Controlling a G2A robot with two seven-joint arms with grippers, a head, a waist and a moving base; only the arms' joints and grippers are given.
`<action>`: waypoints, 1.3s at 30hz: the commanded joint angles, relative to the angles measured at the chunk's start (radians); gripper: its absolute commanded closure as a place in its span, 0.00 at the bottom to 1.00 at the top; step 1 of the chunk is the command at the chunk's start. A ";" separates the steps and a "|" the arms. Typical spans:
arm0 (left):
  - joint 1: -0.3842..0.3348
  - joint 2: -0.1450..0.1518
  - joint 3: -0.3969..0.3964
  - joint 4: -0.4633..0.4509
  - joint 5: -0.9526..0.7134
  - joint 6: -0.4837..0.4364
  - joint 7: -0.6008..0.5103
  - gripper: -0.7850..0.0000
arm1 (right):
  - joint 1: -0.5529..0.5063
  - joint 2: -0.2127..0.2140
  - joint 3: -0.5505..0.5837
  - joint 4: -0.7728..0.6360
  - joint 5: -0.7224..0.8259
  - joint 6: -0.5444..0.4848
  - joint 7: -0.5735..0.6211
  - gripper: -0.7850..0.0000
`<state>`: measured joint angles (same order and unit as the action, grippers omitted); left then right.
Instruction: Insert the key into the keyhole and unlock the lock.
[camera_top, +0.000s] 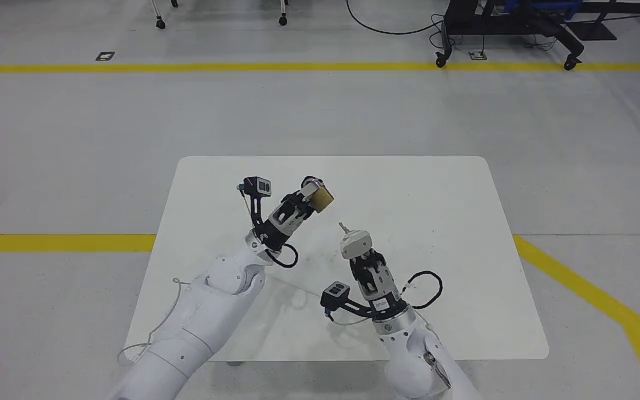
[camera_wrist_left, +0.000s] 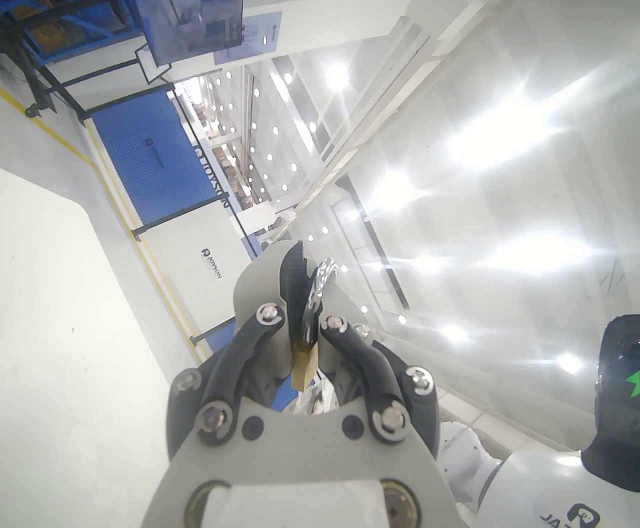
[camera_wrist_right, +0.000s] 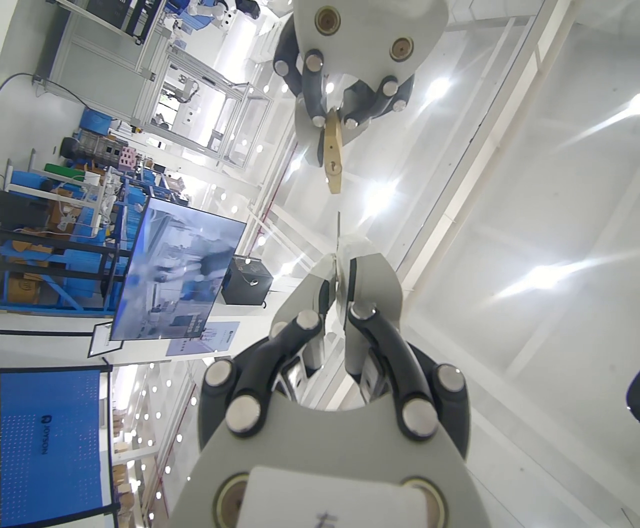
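While left fingers (camera_wrist_left: 292, 280) pinch the lock (camera_wrist_right: 332, 150) and right fingers (camera_wrist_right: 375, 285) pinch the key (camera_wrist_right: 339, 232) near it, a tilted tip may miss the keyhole (camera_wrist_right: 331, 165).

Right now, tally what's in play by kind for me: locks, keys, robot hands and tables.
brass lock: 1, held in the left hand
key: 1, held in the right hand
hands: 2, both shut on what they hold
white table: 1
Total: 5
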<state>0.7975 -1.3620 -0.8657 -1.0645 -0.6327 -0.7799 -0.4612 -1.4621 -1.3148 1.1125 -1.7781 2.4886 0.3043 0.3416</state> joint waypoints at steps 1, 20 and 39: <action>-0.008 -0.007 0.007 0.013 0.006 -0.004 -0.009 1.00 | 0.004 -0.003 -0.001 0.002 0.003 -0.003 0.003 1.00; -0.011 -0.050 0.006 0.038 0.113 -0.031 0.035 1.00 | 0.014 -0.032 -0.009 0.013 0.045 -0.021 0.009 1.00; -0.003 -0.071 -0.028 0.049 0.121 -0.030 -0.005 1.00 | 0.015 -0.051 0.007 0.016 0.065 -0.031 -0.031 1.00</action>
<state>0.7952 -1.4319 -0.8924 -1.0171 -0.5123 -0.8103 -0.4647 -1.4468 -1.3648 1.1186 -1.7622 2.5530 0.2717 0.3122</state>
